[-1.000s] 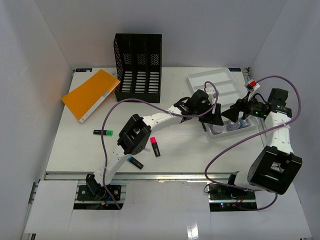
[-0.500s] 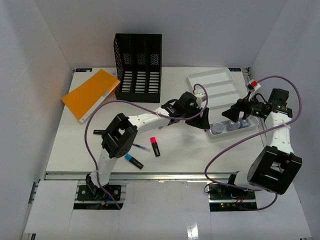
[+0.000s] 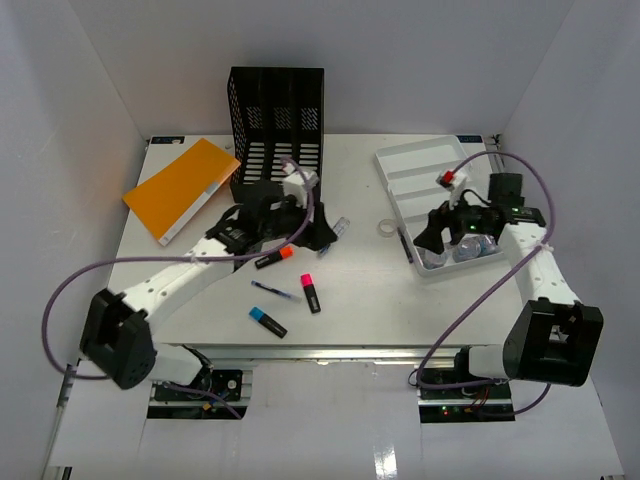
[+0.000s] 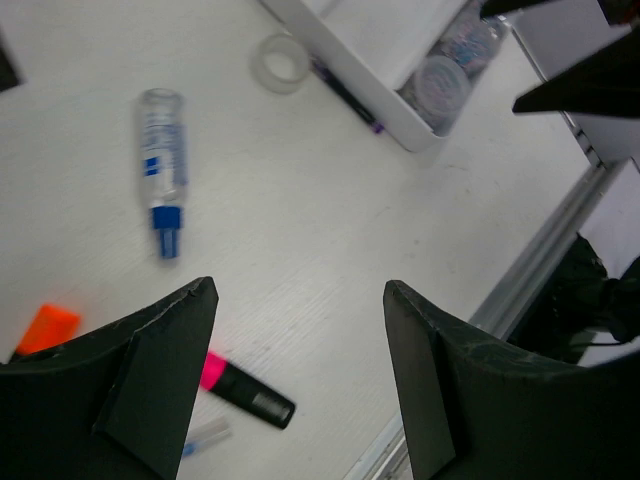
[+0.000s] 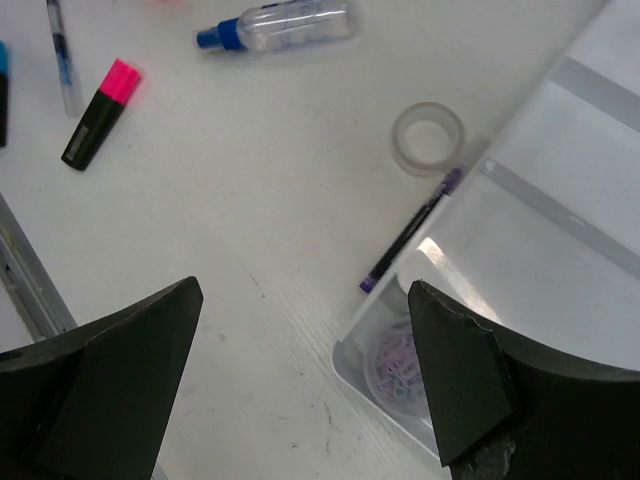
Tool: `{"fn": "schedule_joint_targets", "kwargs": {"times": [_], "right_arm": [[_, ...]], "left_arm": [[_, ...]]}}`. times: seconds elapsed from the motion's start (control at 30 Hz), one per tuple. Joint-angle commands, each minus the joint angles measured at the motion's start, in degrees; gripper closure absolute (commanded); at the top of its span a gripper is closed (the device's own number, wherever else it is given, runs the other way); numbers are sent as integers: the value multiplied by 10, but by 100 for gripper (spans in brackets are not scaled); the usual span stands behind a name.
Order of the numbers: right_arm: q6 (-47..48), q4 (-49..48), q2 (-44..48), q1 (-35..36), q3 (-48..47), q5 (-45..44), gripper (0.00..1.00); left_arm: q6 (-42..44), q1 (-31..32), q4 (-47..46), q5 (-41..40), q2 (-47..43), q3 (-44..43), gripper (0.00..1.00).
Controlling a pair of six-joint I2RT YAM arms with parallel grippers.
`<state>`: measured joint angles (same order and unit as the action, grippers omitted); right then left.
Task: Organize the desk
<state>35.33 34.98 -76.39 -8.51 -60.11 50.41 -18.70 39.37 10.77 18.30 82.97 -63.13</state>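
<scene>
The desk (image 3: 380, 290) is a white tabletop scattered with small items. A spray bottle (image 4: 161, 150) with a blue cap lies on it, also in the right wrist view (image 5: 285, 25). An orange highlighter (image 3: 275, 258), a pink highlighter (image 3: 311, 292), a blue highlighter (image 3: 268, 321) and a thin pen (image 3: 273, 291) lie near the front middle. A tape ring (image 3: 386, 228) and a purple pen (image 5: 410, 232) lie beside the white tray (image 3: 425, 160). My left gripper (image 3: 318, 232) is open and empty above the spray bottle area. My right gripper (image 3: 432, 235) is open and empty over the tray's near corner.
A black mesh file holder (image 3: 277, 135) stands at the back. An orange folder (image 3: 180, 188) lies at the back left. Small round containers of clips (image 5: 400, 355) sit in the tray's near compartment. White walls enclose the desk; a metal rail (image 3: 320, 350) runs along the front.
My left arm has swung left, from the tray's near corner to the desk's middle. My right gripper has moved left to the tray's near corner. The spray bottle and orange highlighter now show.
</scene>
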Motion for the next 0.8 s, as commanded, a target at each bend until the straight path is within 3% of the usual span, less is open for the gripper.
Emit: {"fn": "schedule_joint_targets", "kwargs": {"times": [0.0,0.13,0.27,0.33,0.43,0.57,0.77], "right_arm": [[-29,-30,14,158,-2,-196,10],[-83,-23,-41,282,-51,-323,10],[-136,-19,-118,353,-97,-451,10],[-169,-31,-149,390,-104,-586,10],[-193,-43,-179,431,-110,-718,5],[-206,-47,-197,435,-107,-742,1],[-209,-50,-202,435,-84,-740,16]], "left_arm": [[53,-70,28,-29,-155,91,22],[95,-87,44,-106,-262,152,22],[116,-88,29,-168,-354,212,19],[115,-88,22,-198,-397,237,17],[118,-88,21,-225,-436,253,16],[123,-88,21,-236,-457,255,16],[124,-88,20,-225,-461,255,16]]}}
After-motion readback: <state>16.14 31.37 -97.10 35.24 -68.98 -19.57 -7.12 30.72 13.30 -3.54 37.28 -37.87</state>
